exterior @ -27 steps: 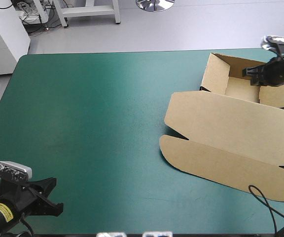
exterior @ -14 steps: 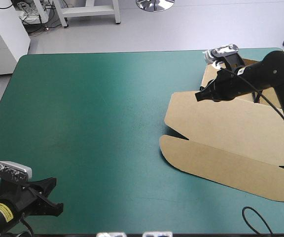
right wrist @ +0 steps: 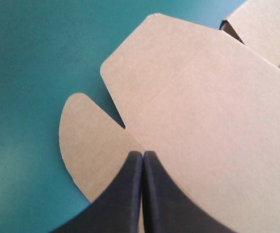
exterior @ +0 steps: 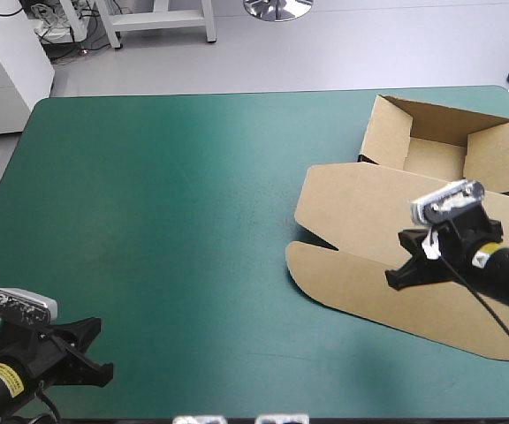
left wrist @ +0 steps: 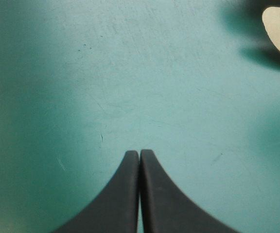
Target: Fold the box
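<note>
Frankly, the right gripper (right wrist: 142, 155), fingers together over the flat lid of the box (exterior: 387, 212) at the table's (exterior: 184, 221) right, may shove it sideways rather than fold it, the left gripper (left wrist: 140, 153) equally pinched together, far off.

Tally, this moment:
- brown box (exterior: 369, 221): one, a single cut sheet with one open tray section and one flat lid panel.
- Pincers: two, the left pincer (left wrist: 139, 153) and the right pincer (right wrist: 143, 154).
- black fingers (left wrist: 120, 204): two per pincer, four in all.
- bench (exterior: 166, 203), teal-green covered: one.
</note>
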